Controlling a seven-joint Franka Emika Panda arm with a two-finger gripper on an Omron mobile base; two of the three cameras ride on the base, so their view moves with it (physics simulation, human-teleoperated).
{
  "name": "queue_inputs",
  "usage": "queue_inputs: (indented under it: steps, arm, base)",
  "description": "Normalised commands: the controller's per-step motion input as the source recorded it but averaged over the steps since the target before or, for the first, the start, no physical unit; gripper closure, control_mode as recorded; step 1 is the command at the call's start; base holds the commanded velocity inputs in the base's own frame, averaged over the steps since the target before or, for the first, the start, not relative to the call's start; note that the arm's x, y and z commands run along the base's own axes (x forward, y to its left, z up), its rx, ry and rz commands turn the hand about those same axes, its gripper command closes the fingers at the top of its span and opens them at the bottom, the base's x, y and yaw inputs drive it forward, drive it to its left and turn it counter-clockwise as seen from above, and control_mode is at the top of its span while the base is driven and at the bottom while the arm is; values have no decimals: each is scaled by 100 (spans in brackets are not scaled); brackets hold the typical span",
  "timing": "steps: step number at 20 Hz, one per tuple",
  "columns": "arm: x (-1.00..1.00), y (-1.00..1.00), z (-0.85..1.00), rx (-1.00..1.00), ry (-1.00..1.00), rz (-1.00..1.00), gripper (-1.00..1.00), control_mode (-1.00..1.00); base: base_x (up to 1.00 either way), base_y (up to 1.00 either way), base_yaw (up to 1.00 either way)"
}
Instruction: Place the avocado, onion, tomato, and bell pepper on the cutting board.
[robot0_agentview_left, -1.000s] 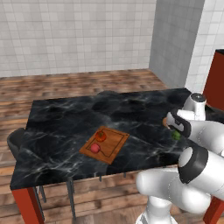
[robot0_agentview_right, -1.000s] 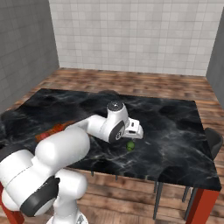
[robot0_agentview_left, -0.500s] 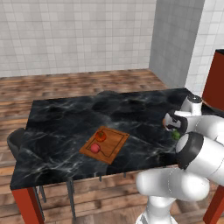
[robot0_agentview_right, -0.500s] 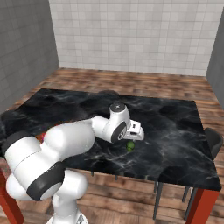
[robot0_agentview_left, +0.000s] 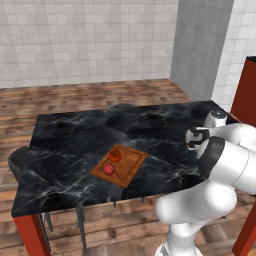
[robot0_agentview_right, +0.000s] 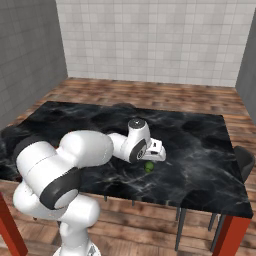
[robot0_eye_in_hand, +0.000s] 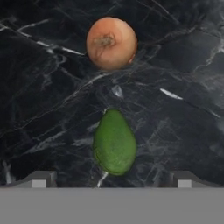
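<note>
The gripper (robot0_eye_in_hand: 112, 183) hangs released above the avocado (robot0_eye_in_hand: 114, 142); the onion (robot0_eye_in_hand: 111, 43) lies near, seemingly apart.

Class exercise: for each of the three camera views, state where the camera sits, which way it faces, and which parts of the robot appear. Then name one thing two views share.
Left base view: behind the arm, left, facing forward and down over the table and cutting board; arm at lower right.
Right base view: behind, right, same table; arm at lower left, avocado beneath the hand.
Hand view: looks down past the open claw at avocado and onion.
Shared: right base and hand views both show the avocado.
</note>
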Motion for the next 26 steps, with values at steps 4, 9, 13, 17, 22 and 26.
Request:
queue_inputs:
  steps: [4, 9, 13, 17, 22, 26]
  arm:
    - [10, -8, -17, 0, 2, 0, -100, -100]
    - [11, -6, -17, 0, 2, 0, -100, -100]
    - [13, -2, -19, 0, 2, 0, -100, -100]
    - [12, 0, -18, 0, 2, 0, -100, -100]
    - [10, 0, -19, 0, 3, 0, -100, -100]
    - [7, 0, -19, 0, 3, 0, -100, -100]
  base:
    - [0, 0, 0]
    - [0, 0, 0]
    - [0, 0, 0]
    - [0, 0, 0]
    - [0, 0, 0]
    - [0, 0, 0]
